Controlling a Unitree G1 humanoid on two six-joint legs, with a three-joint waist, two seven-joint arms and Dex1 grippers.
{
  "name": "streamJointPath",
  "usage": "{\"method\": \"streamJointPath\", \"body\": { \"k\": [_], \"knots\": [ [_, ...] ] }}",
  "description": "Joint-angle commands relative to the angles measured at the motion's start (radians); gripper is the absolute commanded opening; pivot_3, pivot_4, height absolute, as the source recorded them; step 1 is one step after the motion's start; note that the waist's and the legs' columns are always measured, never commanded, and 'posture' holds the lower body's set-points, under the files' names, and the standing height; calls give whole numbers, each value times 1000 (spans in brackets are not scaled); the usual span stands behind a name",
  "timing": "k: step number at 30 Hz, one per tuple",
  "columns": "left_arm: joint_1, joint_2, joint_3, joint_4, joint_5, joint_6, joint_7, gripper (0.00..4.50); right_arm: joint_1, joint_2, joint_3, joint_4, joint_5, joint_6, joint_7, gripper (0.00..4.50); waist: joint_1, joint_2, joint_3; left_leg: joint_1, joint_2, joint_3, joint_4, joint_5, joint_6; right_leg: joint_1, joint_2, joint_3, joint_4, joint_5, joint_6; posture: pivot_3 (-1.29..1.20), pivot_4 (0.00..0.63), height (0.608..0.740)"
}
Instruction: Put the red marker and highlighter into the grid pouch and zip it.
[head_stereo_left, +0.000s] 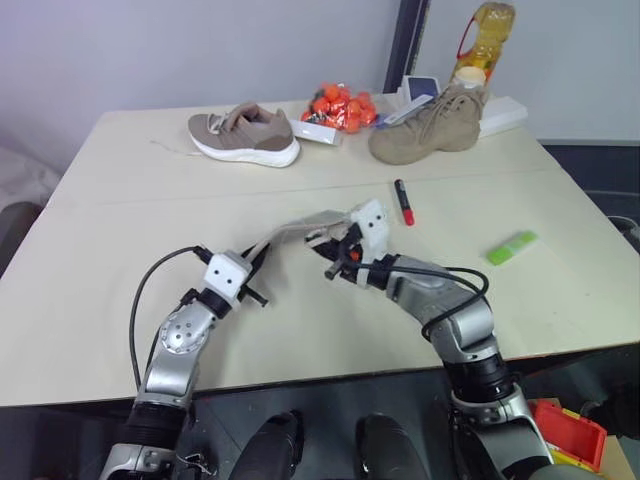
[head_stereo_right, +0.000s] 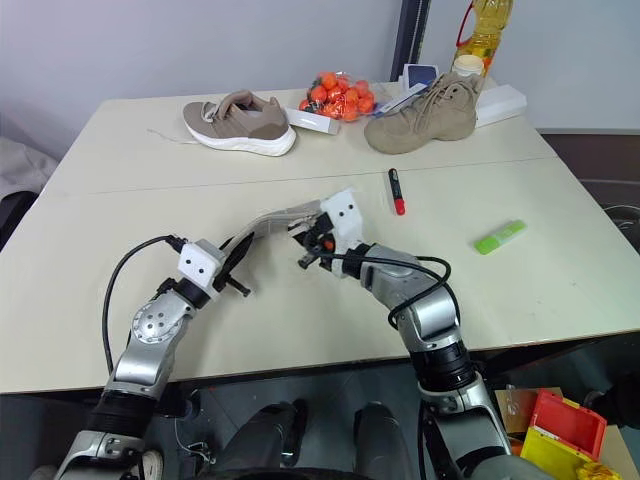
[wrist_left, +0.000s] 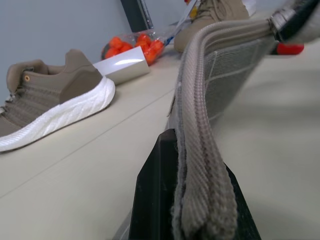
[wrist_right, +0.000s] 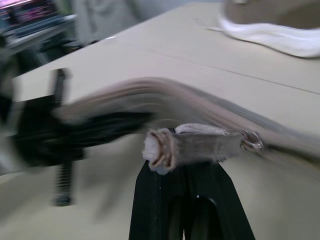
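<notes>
Both pincers, left (head_stereo_left: 262, 262) and right (head_stereo_left: 335, 262), clamp opposite ends of the pouch (head_stereo_left: 300, 228) above the surface (head_stereo_left: 100, 250), marker (head_stereo_left: 403, 201) and highlighter (head_stereo_left: 512, 247) lying apart.

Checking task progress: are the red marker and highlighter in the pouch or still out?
Out. The red marker and highlighter lie on the table, apart from the grid pouch.

The red marker (head_stereo_left: 403, 201) lies left of the highlighter (head_stereo_left: 512, 247), behind the grid pouch (head_stereo_left: 300, 231).
</notes>
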Motion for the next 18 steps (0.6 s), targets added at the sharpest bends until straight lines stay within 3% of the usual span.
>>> {"method": "streamJointPath", "body": {
  "k": [1, 8, 18],
  "knots": [
    [-21, -8, -16, -20, 10, -3, 3, 0, -50, 38, 65, -63, 18, -5, 24, 10, 0, 0, 0, 0, 0, 0, 0, 0, 0, 0, 0, 0, 0, 0, 0, 0, 150, 740],
    [-5, -21, -31, -38, 4, -7, -9, 0, -149, 77, 145, 21, -42, -39, 29, 10, 0, 0, 0, 0, 0, 0, 0, 0, 0, -1, 1, 0, 0, 0, 0, 0, 150, 740],
    [84, 52, 49, -133, -31, 19, -11, 0, -121, -23, 10, 62, -108, -24, -58, 10, 0, 0, 0, 0, 0, 0, 0, 0, 0, -2, 1, 0, 0, 0, 0, 0, 150, 740]
  ]
}}
